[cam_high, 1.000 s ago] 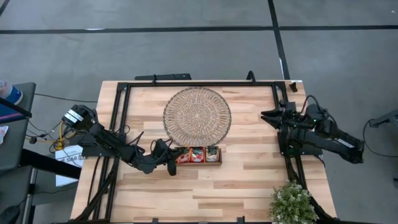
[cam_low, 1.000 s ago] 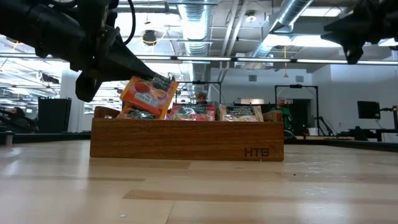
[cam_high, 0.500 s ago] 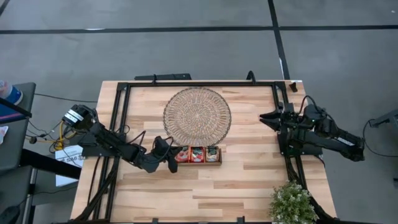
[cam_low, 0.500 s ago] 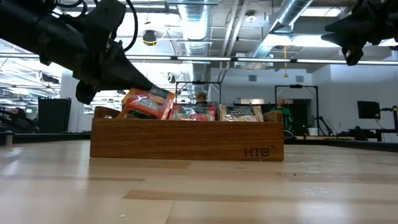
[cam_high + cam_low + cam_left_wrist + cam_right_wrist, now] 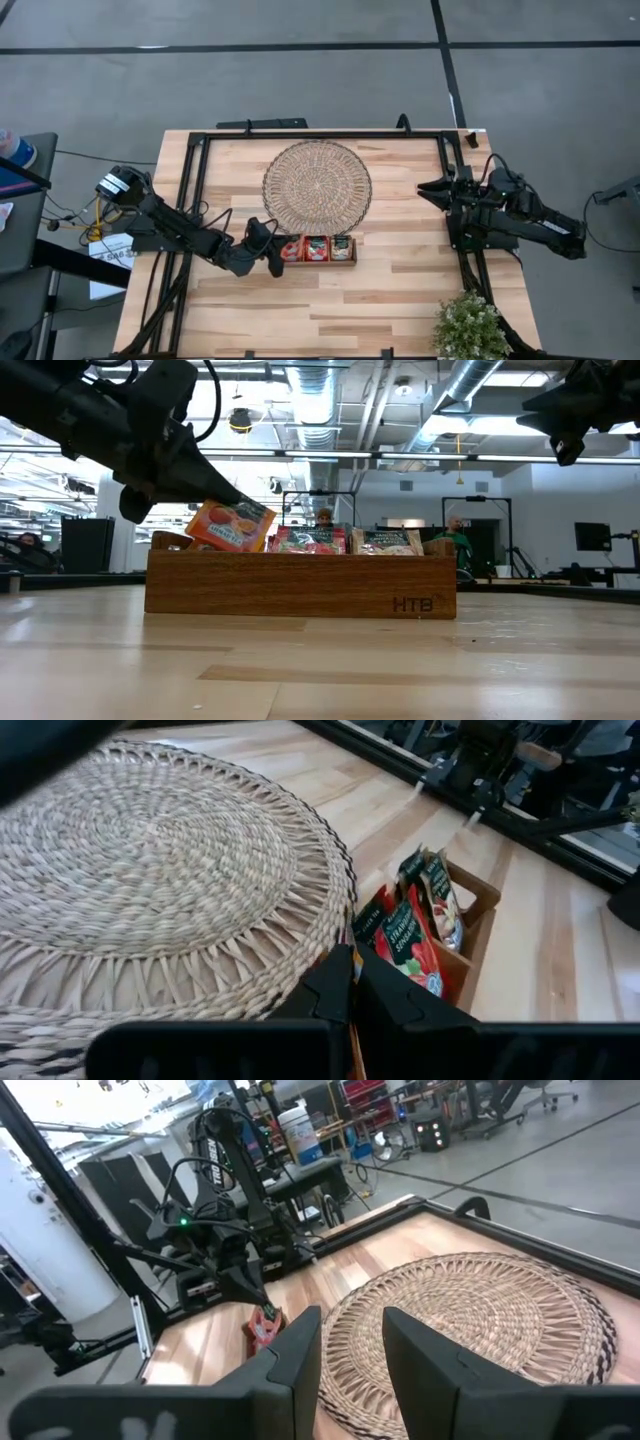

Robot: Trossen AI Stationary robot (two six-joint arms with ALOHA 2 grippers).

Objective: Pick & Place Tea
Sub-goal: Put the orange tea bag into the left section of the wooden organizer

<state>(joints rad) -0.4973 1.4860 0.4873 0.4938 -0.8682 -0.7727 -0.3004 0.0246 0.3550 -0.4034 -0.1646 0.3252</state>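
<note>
left gripper (image 5: 240,510): at the left end of the wooden tray (image 5: 300,585), just above its left compartment; fingers pinched together on one red-orange tea sachet (image 5: 230,525); in the high view it sits at (image 5: 272,258), touching the tray's left end
held sachet: tilted, partly behind the tray wall in the low view; its lower edge is near the tray rim; contact with the sachets below cannot be told
tea in tray (image 5: 318,248): sachets stand upright in all three compartments; red-orange packs in the left and middle ones, a paler green-topped pack (image 5: 385,541) in the right one; left wrist view shows the same packs (image 5: 412,935) standing in the tray beside the mat
woven mat (image 5: 317,186): round, flat, just beyond the tray toward the table's far edge; bare, no sachet on it
right gripper (image 5: 432,188): waits at the table's right side, well apart from the tray, raised off the table; fingers (image 5: 295,1355) apart, nothing between them
table (image 5: 400,290): light wood with a black frame
plant (image 5: 470,325): at the near right corner
room behind: two people far back in the low view
</note>
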